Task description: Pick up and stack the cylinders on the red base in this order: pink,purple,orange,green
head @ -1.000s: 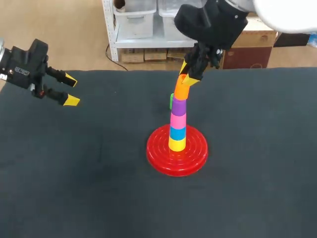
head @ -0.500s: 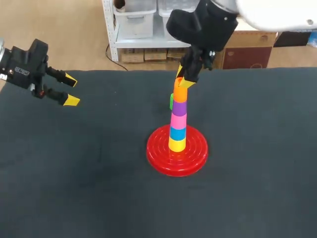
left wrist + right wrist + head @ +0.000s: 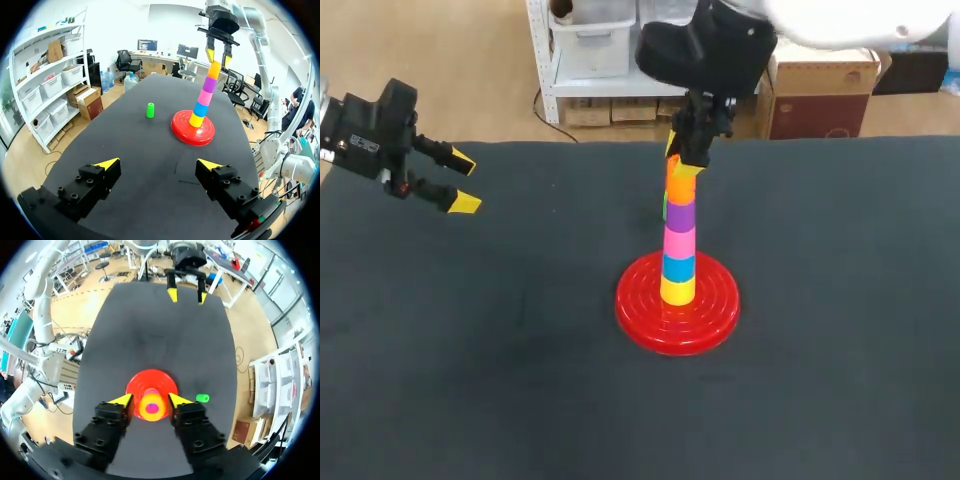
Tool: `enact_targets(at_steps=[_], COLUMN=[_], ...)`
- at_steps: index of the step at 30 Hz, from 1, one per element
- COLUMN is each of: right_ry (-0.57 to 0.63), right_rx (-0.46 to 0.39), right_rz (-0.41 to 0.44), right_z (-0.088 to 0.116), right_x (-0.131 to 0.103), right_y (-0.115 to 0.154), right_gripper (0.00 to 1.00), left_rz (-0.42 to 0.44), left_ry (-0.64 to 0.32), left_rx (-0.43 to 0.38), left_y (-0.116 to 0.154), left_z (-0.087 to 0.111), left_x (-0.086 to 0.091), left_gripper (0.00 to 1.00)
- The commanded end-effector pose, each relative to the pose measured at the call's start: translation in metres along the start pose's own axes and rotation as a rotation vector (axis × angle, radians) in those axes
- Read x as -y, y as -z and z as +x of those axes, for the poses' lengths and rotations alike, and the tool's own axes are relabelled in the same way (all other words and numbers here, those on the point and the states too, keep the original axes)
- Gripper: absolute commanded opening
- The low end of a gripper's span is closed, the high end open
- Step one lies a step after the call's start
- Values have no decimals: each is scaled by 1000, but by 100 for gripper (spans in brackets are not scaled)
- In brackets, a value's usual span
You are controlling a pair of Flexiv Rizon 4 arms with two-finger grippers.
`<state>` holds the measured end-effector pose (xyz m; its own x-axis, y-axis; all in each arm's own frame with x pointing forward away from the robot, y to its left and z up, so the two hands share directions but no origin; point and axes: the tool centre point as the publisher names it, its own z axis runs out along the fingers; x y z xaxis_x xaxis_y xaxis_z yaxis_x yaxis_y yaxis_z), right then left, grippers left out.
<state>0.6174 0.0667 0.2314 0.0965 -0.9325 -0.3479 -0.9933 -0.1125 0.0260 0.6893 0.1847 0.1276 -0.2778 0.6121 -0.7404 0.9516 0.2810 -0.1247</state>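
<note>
Left gripper [image 3: 465,183] hangs over the left end of the tabletop [image 3: 470,350], fingers wide open and empty, well apart from everything. Green [image 3: 150,110] stands upright on the tabletop near the base [image 3: 638,312], on its far side from you. The stack [image 3: 678,250] is on the base with orange [image 3: 680,187] on top. Right gripper [image 3: 150,400] sits directly over orange, fingers straddling its top with slight gaps, so probably no grip. Green is your next pick: the right arm is nearer, and green's long axis is vertical.
</note>
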Motion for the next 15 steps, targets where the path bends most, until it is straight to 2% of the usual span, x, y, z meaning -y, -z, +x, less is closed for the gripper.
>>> enact_targets(at_steps=[1, 5, 6, 7, 15], right_ry=[-7, -45, -61, -87, -227], right_rx=[133, 216, 213, 175, 30], right_rz=[-17, 13, 23, 52, 70], right_z=[5, 6, 9, 13, 56], right_x=[1, 19, 27, 34, 96], right_y=[32, 55, 54, 51, -18], right_gripper=[100, 100, 100, 100, 100], left_rz=[-1, -1, -1, -1, -1], left_ry=[-2, -2, -2, -2, -2], left_rx=[3, 3, 3, 3, 3], left_y=[0, 0, 0, 0, 0], left_z=[1, 1, 1, 1, 1], left_x=[0, 0, 0, 0, 0], left_gripper=[100, 100, 100, 100, 100])
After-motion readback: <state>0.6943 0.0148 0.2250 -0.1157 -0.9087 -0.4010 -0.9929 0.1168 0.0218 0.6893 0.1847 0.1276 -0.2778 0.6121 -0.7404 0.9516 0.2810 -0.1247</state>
